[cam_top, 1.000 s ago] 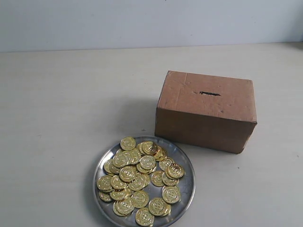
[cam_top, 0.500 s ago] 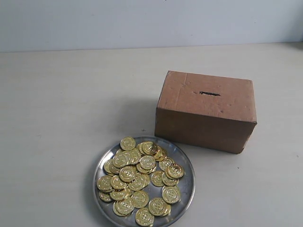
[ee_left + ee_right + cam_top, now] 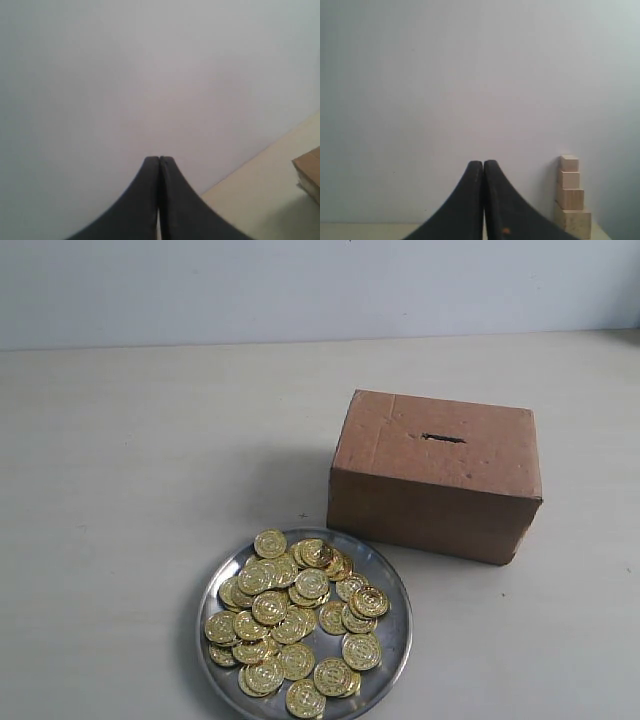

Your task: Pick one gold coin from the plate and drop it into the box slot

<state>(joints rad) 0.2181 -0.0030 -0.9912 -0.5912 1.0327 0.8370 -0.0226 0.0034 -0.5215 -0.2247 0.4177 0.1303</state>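
A round silver plate [image 3: 392,602] sits near the front edge of the exterior view, heaped with several gold coins [image 3: 292,614]. Behind it to the right stands the brown cardboard box [image 3: 436,475], and the dark slot [image 3: 443,438] lies on its top face. Neither arm appears in the exterior view. My left gripper [image 3: 159,159] is shut with its black fingers pressed together, facing a pale wall; a corner of the box [image 3: 308,171] shows at the frame's edge. My right gripper [image 3: 483,162] is shut too, with nothing between its fingers, also facing the wall.
The pale tabletop [image 3: 150,490] spreads around the plate and box, with a light wall behind it. In the right wrist view a stepped stack of light wooden blocks [image 3: 571,197] stands against the wall.
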